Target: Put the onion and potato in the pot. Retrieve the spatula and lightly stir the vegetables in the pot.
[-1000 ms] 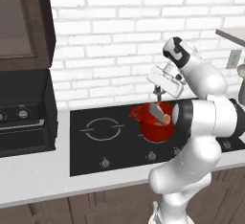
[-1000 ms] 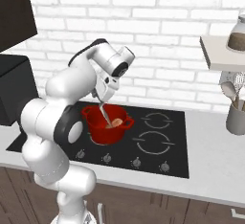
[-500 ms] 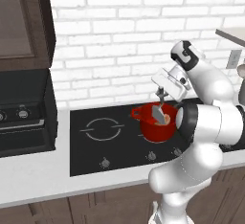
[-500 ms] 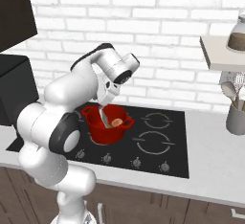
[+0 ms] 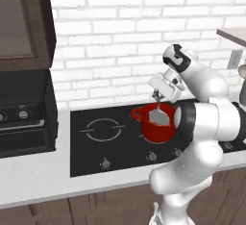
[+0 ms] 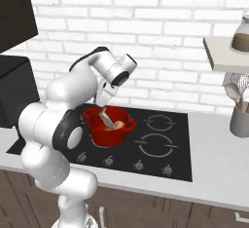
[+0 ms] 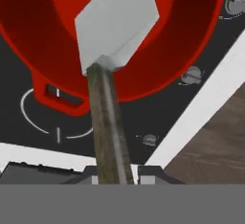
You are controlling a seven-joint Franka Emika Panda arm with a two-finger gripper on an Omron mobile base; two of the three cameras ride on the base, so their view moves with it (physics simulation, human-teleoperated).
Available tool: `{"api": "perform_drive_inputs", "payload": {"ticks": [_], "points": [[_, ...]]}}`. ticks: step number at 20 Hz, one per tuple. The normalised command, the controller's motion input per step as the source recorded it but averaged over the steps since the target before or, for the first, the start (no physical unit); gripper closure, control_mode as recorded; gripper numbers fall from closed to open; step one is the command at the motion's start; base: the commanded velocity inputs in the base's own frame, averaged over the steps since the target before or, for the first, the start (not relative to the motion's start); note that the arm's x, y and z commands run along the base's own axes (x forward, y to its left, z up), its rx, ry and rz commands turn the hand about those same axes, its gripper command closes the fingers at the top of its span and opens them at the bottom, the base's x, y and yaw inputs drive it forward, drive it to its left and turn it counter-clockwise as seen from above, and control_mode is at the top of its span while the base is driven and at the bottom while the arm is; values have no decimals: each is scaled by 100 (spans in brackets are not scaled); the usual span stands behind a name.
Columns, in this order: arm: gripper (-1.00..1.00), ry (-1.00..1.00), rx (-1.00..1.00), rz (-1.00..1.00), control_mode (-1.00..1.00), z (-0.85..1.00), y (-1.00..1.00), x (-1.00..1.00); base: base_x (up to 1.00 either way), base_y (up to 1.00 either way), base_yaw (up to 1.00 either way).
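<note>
since 1 s ago the arm has shifted only slightly over the pot (image 5: 156,124), end effector (image 5: 156,94) pinching the spatula (image 7: 117,25), blade inside above the onion (image 6: 118,124); stirring underway.

White arm folded high, elbow thrust forward, wrist bent downward. Claw (image 5: 157,94) pointed down and slightly tilted, seen below the dark wrist joint in the left base view, and at (image 6: 104,106) in the right base view. Fingers (image 7: 91,174) closed tight either side of a thin handle, held near its end. Forearm angled steeply, upper links stacked over the base.
</note>
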Motion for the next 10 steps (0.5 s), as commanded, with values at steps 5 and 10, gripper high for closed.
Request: {"api": "perform_drive_inputs", "payload": {"ticks": [5, 10], "points": [[100, 21, 0, 0, -100, -66, 0, 17, 0, 0, 0], [100, -1, 3, 0, -100, 16, 0, -69, 0, 0, 0]]}}
